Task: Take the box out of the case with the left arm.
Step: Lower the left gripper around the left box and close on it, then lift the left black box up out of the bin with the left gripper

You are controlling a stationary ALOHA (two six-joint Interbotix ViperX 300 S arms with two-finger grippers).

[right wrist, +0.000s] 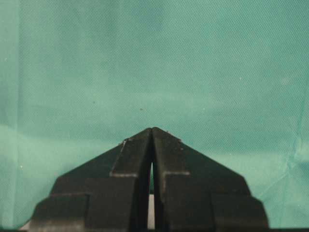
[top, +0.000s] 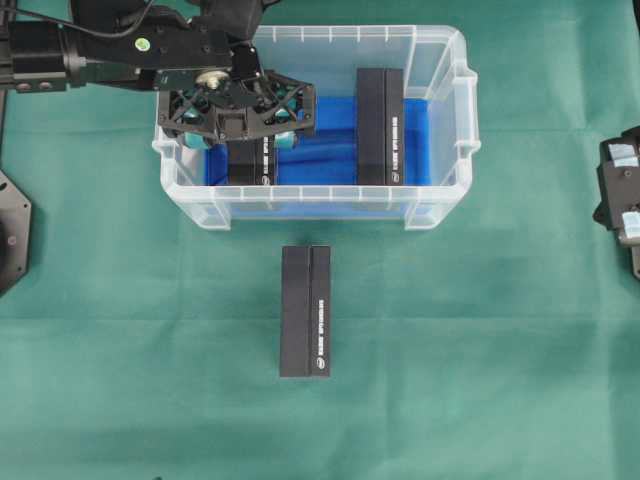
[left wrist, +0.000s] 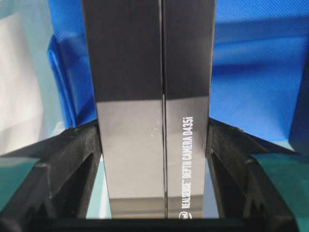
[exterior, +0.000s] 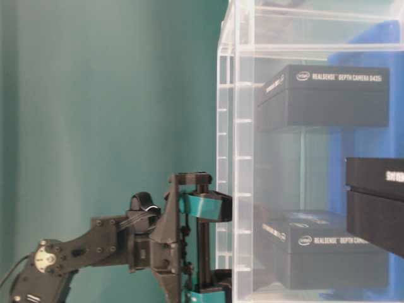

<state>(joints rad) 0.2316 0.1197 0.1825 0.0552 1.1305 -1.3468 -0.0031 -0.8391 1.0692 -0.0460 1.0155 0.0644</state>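
The case [top: 440, 130] is seen on the green cloth [top: 480, 380], with a blue sheet [top: 330, 150] lining its bottom. Two black boxes are seen inside it: a left box [top: 250, 165] at the left end and a right box [top: 381, 125] toward the right end, well apart from each other. A third box [top: 305, 311] is found outside on the cloth, just in front of the case's near wall. The left gripper [top: 240, 140] is lowered into the left end of the case, directly over the left box, most of which is hidden beneath it in the overhead view. In the left wrist view the left box [left wrist: 149, 96] is seen running lengthwise between the two fingers [left wrist: 77, 159], whose inner faces are pressed against both of its long sides; the gripper is thus closed on this box. Whether the box is lifted off the sheet cannot be told. The right gripper [right wrist: 152, 133] is kept over bare cloth at the right edge of the table, with its fingertips brought together and nothing between them.
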